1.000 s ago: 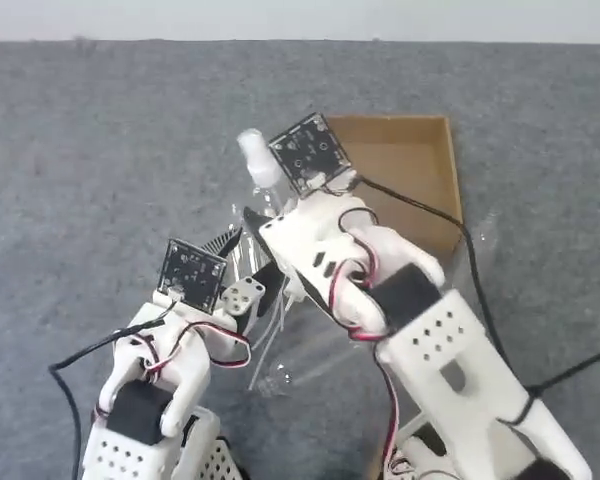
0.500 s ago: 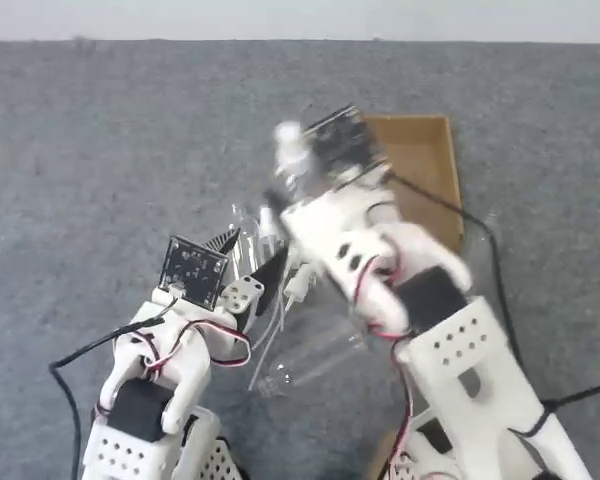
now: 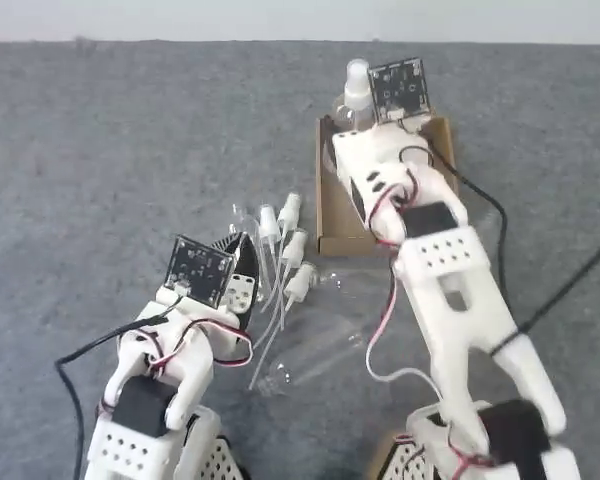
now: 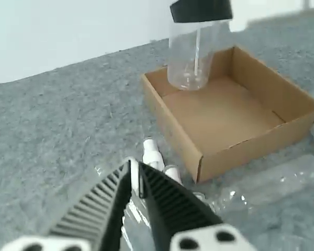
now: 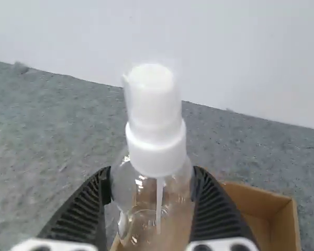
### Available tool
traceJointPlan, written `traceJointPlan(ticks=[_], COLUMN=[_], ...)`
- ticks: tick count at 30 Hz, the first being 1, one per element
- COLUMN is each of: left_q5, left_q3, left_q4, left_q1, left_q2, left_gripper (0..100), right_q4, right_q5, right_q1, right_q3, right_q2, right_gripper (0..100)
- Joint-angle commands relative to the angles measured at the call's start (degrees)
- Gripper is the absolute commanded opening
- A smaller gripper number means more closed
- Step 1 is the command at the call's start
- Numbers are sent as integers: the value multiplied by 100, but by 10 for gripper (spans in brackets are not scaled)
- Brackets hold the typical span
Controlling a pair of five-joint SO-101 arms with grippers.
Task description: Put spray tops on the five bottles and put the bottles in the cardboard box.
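Note:
My right gripper (image 5: 152, 184) is shut on a clear bottle (image 5: 153, 204) that carries a white spray top (image 5: 153, 130). It holds the bottle upright above the far left part of the cardboard box (image 3: 435, 150). From the left wrist view that bottle (image 4: 191, 57) hangs over the box (image 4: 235, 112). My left gripper (image 3: 242, 262) is shut and holds nothing, low over the mat beside several loose spray tops (image 3: 292, 245). Clear bottles without tops (image 3: 315, 350) lie on the mat between the arms.
The grey mat (image 3: 100, 150) stretches bare to the left and far side. The box floor (image 4: 220, 110) has nothing on it. A black cable (image 3: 570, 290) runs along the right arm.
The right arm has swung away from above the spray tops, carrying the capped bottle to the far side over the box. The left arm has stayed put.

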Motion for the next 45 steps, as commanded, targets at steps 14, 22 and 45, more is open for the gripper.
traceJointPlan(ticks=[14,22,45], left_q5=[-26,-26,-26], left_q3=[-31,-31,-31], left_q4=[-149,-149,-149], left_q1=[-26,-26,-26], left_q2=[70,70,70], left_gripper=[12,12,12], right_q4=[-567,-585,-734], right_q5=[-70,-79,-44], right_q1=[251,303,259], right_q3=[-2541,-2910,-2901], right_q2=[2905,3582,4048], right_gripper=[6,6,11])
